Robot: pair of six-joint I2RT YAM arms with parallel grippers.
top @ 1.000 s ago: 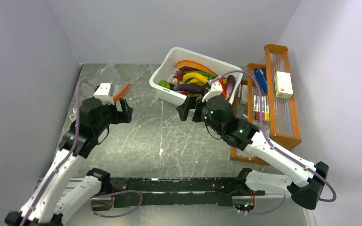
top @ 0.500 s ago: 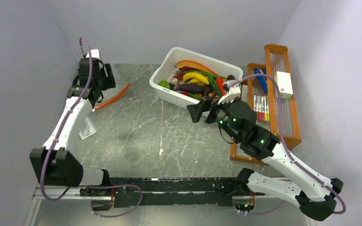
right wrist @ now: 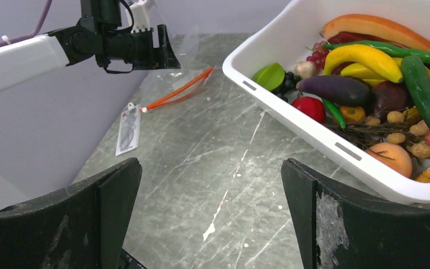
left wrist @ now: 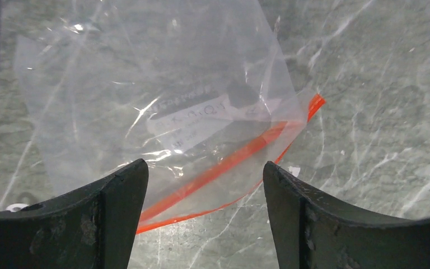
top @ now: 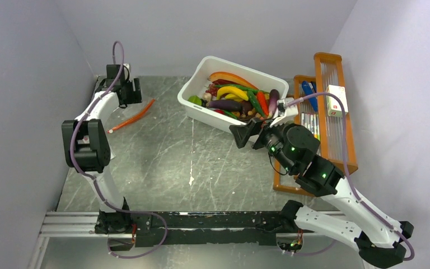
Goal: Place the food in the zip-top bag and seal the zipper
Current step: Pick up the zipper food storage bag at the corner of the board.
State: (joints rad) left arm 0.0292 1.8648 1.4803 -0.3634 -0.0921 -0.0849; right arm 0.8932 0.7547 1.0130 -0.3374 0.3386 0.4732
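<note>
My left gripper point(left wrist: 204, 175) has swung to the far corner and now hangs over the bag point(left wrist: 134, 95), fingers point(left wrist: 120, 193) apart, holding nothing. The bag lies flat on the table point(left wrist: 369, 84). My right gripper point(right wrist: 210, 168) waits wide apart, empty, by the tub point(right wrist: 291, 109) with the food point(right wrist: 341, 89). Grabbing the bag comes next, I think.

Label point(left wrist: 201, 120) print on the bag point(left wrist: 134, 73) illegible, centre frame. Tub point(right wrist: 313, 134) cut off at upper right edge.

White links point(top: 351, 197), black joints point(top: 87, 145), purple cables point(top: 313, 96), scuffed black fingers point(left wrist: 117, 224), green lights point(top: 323, 175)
</note>
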